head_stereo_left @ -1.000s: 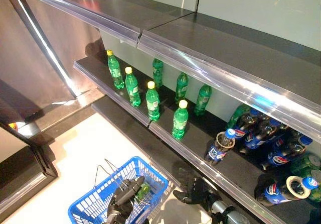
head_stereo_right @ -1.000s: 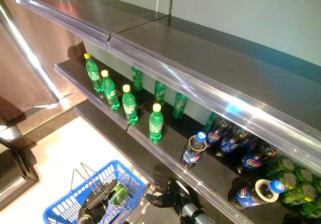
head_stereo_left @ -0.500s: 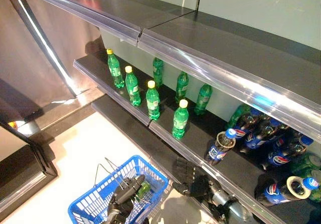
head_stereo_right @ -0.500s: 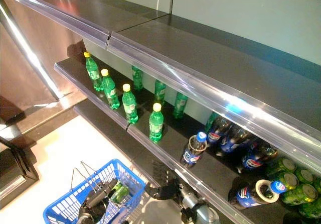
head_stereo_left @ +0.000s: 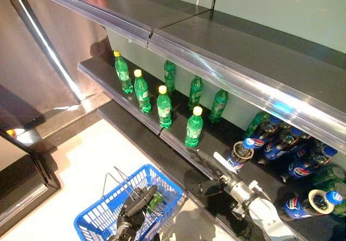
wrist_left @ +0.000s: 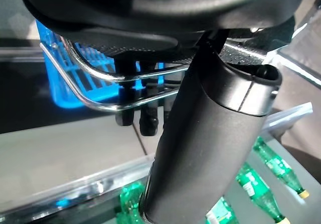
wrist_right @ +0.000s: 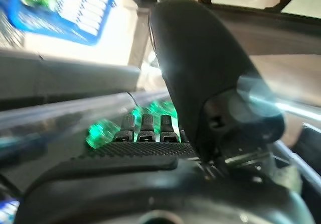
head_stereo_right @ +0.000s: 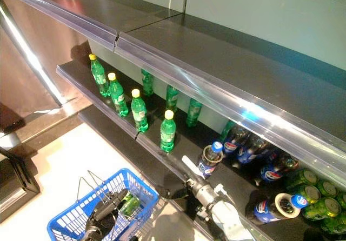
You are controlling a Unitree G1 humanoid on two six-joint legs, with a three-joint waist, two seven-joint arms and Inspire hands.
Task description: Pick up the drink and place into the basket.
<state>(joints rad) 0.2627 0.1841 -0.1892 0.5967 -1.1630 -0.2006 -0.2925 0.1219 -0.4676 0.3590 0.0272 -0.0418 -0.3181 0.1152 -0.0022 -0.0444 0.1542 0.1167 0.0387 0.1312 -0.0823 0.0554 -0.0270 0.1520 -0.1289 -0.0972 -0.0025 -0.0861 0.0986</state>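
Observation:
Several green bottles with yellow caps stand along the front of the middle shelf; the nearest one (head_stereo_left: 193, 126) is just beyond my right hand (head_stereo_left: 226, 179). That hand reaches over the shelf edge with straight fingers (wrist_right: 142, 127), holding nothing and open. A blue-capped cola bottle (head_stereo_left: 238, 155) stands right beside that hand. My left hand (head_stereo_left: 135, 208) is shut on the wire handle (wrist_left: 100, 103) of the blue basket (head_stereo_left: 97, 219) down by the floor. One green bottle (head_stereo_left: 155, 200) lies in the basket.
More green bottles (head_stereo_left: 195, 91) stand at the back of the shelf. Dark cola bottles (head_stereo_left: 292, 144) and green cans (head_stereo_right: 319, 189) crowd the right end. The upper shelf's clear lip (head_stereo_left: 243, 79) overhangs the bottles. A lower shelf (head_stereo_left: 140, 138) runs beneath.
My right hand has risen from below the shelf edge and now reaches onto the middle shelf, between the front green bottle and the cola bottle. The left hand and basket have stayed put.

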